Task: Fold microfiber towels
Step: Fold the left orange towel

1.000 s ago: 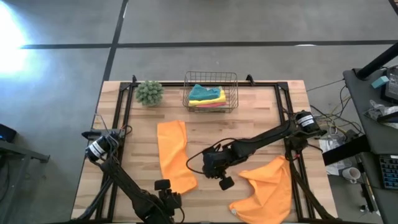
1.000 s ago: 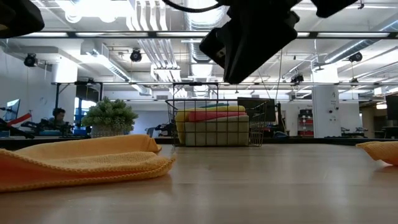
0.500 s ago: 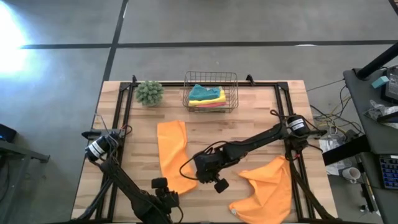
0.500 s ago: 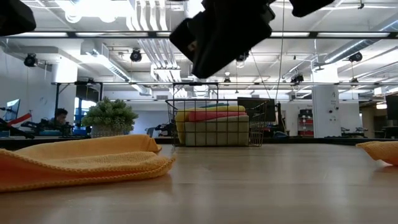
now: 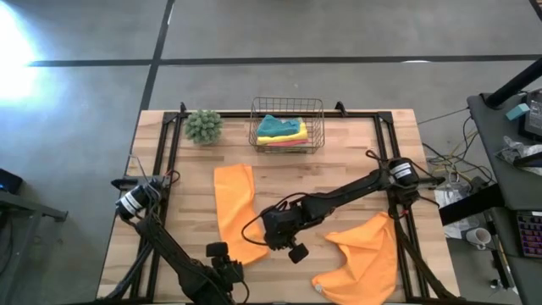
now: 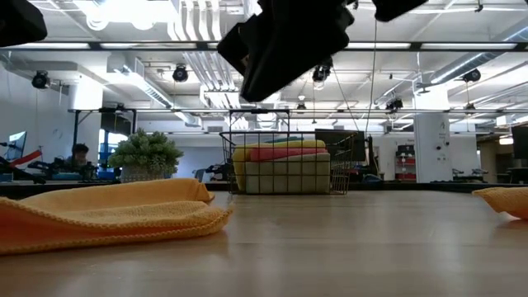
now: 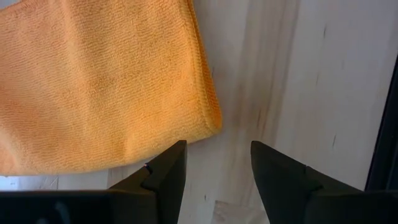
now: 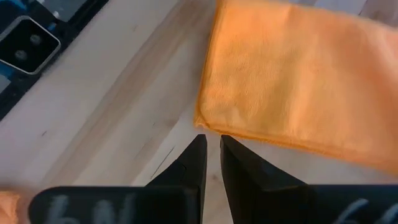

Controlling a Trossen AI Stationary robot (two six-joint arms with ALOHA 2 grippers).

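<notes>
Bare wood table [image 5: 356, 152], right gripper [image 8: 211, 163] nearly closed beside folded orange towel [image 5: 237, 212] corner

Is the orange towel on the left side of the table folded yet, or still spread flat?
Folded. The left orange towel is a narrow doubled strip in the high view, and the low view shows two stacked layers.

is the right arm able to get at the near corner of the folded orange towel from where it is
Probably yes. The right hand hangs just off the folded orange towel corner, nearly shut and empty, with only bare table between them.
</notes>
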